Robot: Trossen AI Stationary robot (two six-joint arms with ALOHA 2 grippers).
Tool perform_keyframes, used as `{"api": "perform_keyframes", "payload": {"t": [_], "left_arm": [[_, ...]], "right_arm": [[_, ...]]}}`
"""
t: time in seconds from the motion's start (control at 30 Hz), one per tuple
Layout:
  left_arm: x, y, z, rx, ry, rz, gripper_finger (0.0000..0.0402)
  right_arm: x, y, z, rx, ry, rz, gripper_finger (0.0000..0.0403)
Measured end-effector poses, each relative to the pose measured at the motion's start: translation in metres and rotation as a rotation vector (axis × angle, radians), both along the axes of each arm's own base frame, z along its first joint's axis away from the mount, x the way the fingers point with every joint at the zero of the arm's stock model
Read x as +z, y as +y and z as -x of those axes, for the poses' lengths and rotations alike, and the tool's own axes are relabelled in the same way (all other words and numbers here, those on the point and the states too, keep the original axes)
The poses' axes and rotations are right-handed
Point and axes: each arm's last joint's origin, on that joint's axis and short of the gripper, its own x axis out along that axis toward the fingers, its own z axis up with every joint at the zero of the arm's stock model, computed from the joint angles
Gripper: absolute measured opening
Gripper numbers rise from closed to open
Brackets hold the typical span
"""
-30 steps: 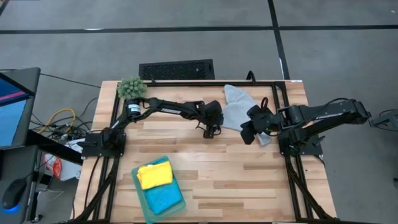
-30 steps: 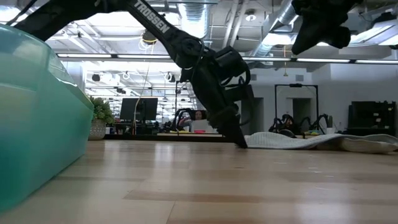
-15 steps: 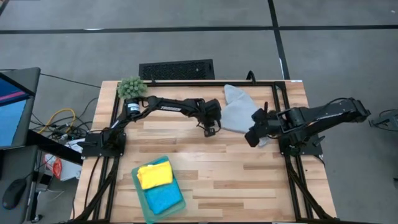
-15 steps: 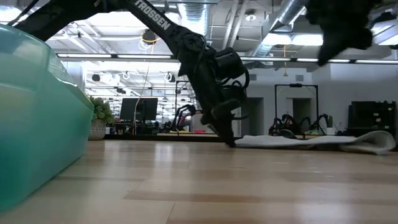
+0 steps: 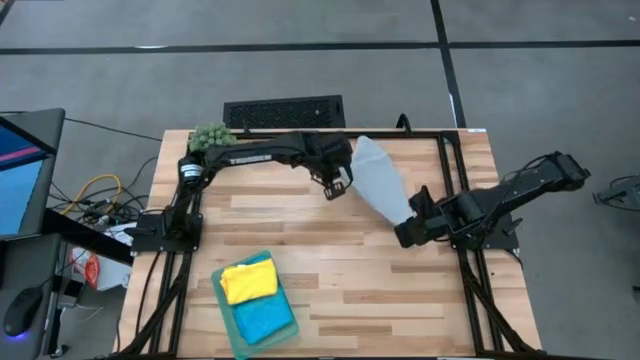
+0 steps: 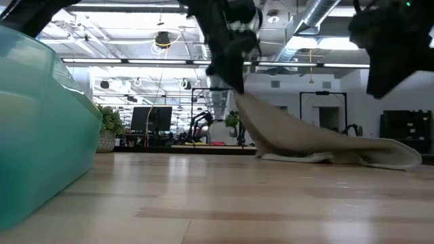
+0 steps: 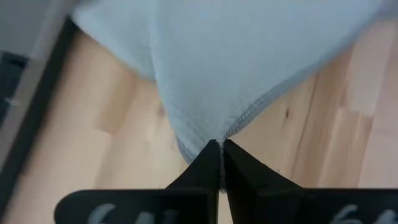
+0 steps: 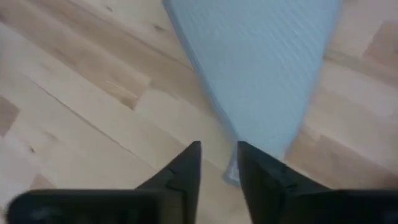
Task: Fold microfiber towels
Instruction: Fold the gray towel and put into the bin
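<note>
Wooden tabletop point(image 5: 330, 290), grey towel point(image 5: 382, 180) just right of its centre
Left end effector point(image 5: 337, 188) clenched on a lifted corner; right end effector point(image 5: 408, 232) parted above the other end; next, carry the corner across

Grey towel point(image 5: 382, 182); yellow towel point(image 5: 248, 281); seemingly teal bin point(image 5: 228, 318).

Setting: open-plan office or robotics lab. Evidence: exposed ceiling ducts point(image 6: 319, 17) and strip lights point(image 6: 142, 61) over rows of desks with monitors point(image 6: 149, 120); grey concrete floor point(image 5: 300, 50); wooden worktable point(image 5: 350, 270) with black metal frame point(image 5: 452, 150); two robot arms bolted at its side edges; computer screen point(image 5: 20, 170), mouse point(image 5: 20, 312) and loose cables point(image 5: 95, 195) beside its left edge.
</note>
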Motion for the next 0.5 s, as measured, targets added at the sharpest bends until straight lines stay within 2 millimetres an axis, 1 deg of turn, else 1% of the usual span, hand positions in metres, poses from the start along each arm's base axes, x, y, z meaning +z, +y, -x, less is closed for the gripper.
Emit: {"api": "perform_keyframes", "payload": {"t": [0.07, 0.13, 0.23, 0.3, 0.4, 0.5], "left_arm": [[0.019, 0.000, 0.006, 0.015, -0.043, -0.029, 0.0001], [0.028, 0.002, 0.010, 0.022, -0.053, -0.043, 0.0001], [0.026, 0.005, 0.011, 0.031, -0.040, -0.045, 0.0001], [0.028, 0.008, 0.012, 0.039, -0.047, -0.049, 0.0001], [0.028, 0.011, 0.014, 0.044, -0.040, -0.050, 0.0001], [0.027, 0.013, 0.014, 0.039, -0.032, -0.055, 0.0000]], "right_arm": [[-0.011, 0.003, 0.001, -0.010, -0.009, -0.011, 0.0147], [-0.020, 0.004, 0.004, -0.033, -0.005, -0.019, 0.0175], [-0.030, 0.007, 0.008, -0.054, -0.001, -0.022, 0.0210], [-0.036, 0.009, 0.010, -0.043, 0.003, -0.020, 0.0226], [-0.042, 0.013, 0.009, -0.005, -0.032, -0.031, 0.0238], [-0.051, 0.018, 0.010, 0.055, -0.037, -0.024, 0.0239]]}}
